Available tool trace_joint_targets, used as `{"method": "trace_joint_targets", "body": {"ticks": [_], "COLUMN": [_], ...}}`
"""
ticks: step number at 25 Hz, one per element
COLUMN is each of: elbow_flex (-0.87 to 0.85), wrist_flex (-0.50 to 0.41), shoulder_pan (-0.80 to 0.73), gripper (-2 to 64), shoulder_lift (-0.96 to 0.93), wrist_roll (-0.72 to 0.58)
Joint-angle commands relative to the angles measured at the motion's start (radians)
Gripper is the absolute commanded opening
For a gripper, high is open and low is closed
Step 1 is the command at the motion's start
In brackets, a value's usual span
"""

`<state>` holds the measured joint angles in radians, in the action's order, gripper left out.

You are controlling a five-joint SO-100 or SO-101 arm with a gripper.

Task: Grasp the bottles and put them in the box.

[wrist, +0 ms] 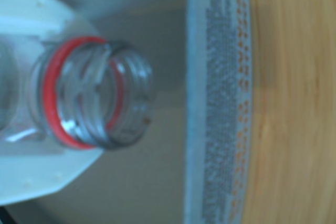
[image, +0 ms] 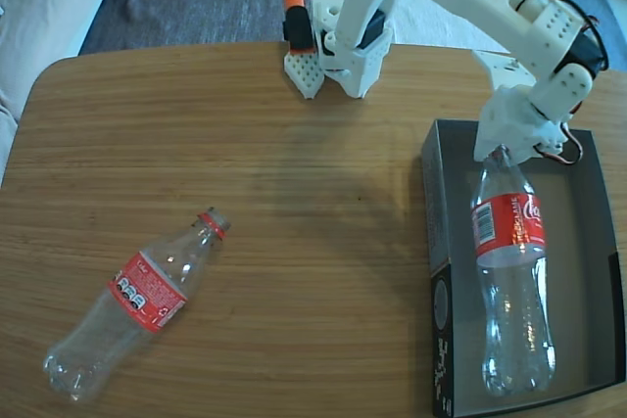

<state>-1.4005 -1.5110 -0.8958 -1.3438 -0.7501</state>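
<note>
The fingers are clamped on the neck of 1 bottle, which lies lengthwise inside the box at the right of the desk in the fixed view. The wrist view shows its open mouth beside the box wall. The other bottle lies on the desk, well apart at lower left.

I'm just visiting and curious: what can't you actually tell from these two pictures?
- Gripper fingertips: in the fixed view the arm's white wrist covers them, so open or shut is unclear.
- Print on the box wall: too blurred in the wrist view.
- Bottle body: cut off at the wrist view's left edge.
</note>
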Motion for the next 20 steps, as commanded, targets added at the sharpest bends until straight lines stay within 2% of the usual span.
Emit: {"method": "trace_joint_targets", "body": {"ticks": [1,6,7,11,13,14,20], "elbow_flex": [0.0,0.003,0.003,0.003,0.002,0.002,0.054], "wrist_flex": [0.003,0.0,-0.003,-0.012,-0.012,-0.012,-0.021], "shoulder_pan": [0.0,0.006,0.008,0.021,0.023,0.025,0.077], "gripper": [-0.4,0.7,3.6,30.1,39.7,41.7,41.9], "shoulder_lift": [-0.08,-0.08,-0.08,-0.081,-0.081,-0.081,-0.083], "wrist_roll": [0.003,0.003,0.003,0.005,0.005,0.003,0.003]}}
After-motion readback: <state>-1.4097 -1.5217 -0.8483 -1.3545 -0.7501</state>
